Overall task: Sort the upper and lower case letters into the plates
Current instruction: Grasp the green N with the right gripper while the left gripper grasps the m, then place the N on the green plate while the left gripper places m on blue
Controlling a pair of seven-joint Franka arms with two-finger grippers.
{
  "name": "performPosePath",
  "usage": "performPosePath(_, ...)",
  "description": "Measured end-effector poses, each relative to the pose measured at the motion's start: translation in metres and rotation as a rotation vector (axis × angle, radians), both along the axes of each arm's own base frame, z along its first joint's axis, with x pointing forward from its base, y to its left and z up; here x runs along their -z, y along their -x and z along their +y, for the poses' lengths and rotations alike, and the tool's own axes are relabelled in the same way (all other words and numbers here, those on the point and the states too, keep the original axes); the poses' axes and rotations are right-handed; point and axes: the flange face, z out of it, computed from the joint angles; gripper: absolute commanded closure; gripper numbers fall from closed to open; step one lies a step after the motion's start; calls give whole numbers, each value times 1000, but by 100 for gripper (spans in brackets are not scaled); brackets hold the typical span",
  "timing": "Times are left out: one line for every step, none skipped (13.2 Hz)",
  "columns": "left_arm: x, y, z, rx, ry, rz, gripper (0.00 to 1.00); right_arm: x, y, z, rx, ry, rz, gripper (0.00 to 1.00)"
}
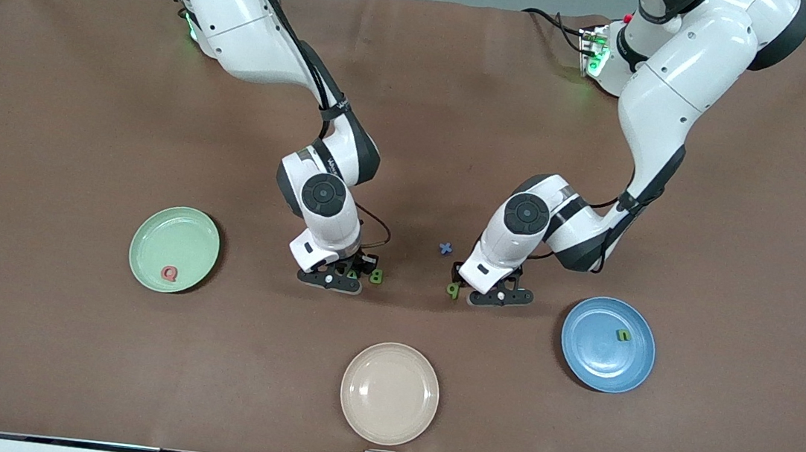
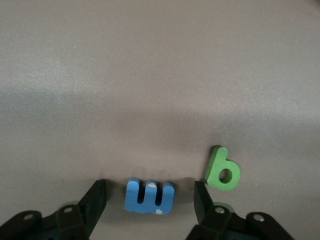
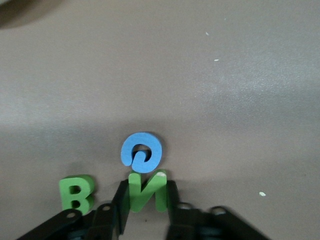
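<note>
While both arms reach down to the middle of the brown matte desk (image 1: 85, 110), each works its own little cluster of toy letters. The right hand (image 3: 145, 200) sits low on the desk with its dark fingers pressed against both flanks of a small flat green letter N (image 3: 147, 192), clenched on it, apparently so that this capital can go to the pale mint green round plate (image 1: 147, 240), where a red letter Q (image 1: 169, 273) already lies. Touching the N is a blue letter G (image 3: 141, 152), and a green letter B (image 3: 76, 192) stands just beside the fingers, untouched. The left hand (image 2: 150, 200) is also down at the desk, its fingers set apart on either side of a blue lowercase letter m (image 2: 149, 196) with gaps showing at both sides, so it is not yet gripping; the straddle looks like the setup for a pick bound for the medium blue round plate (image 1: 583, 365), which carries a green lowercase n (image 1: 623, 334). A green letter p (image 2: 222, 170) lies just outside one finger, and a small blue letter x (image 1: 445, 248) rests near, farther from the front camera. A cream-beige round plate (image 1: 390, 393) lies nearest the front camera and holds nothing. Metal framing shows at the desk's corners, and cables trail along its near edge.
</note>
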Motion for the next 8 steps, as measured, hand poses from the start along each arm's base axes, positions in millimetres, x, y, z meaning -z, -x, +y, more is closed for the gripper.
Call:
performPosePath(0, 1, -1, 4, -2, 0, 48, 1, -1, -2, 2, 2, 0, 100)
performPosePath(0, 1, -1, 5, -3, 0, 58, 2, -4, -7, 6, 6, 0, 100)
performPosePath(0, 1, 0, 4, -7, 1, 70, 2, -9, -17, -1, 23, 13, 100)
performPosePath(-1, 0, 1, 2, -10, 1, 83, 0, -17, -34, -21, 49, 44, 100)
performPosePath(-3, -1, 1, 2, -8, -3, 94, -7, -28, -57, -43, 75, 82, 100)
performPosePath(-5, -2, 1, 1, -7, -6, 99, -21, -40, -86, -66, 89, 112, 100)
performPosePath(-5, -2, 2, 0, -6, -7, 99, -37, -52, -115, -91, 92, 126, 100)
performPosePath(-6, -5, 4, -5, -6, -9, 99, -53, -61, -148, -120, 91, 133, 100)
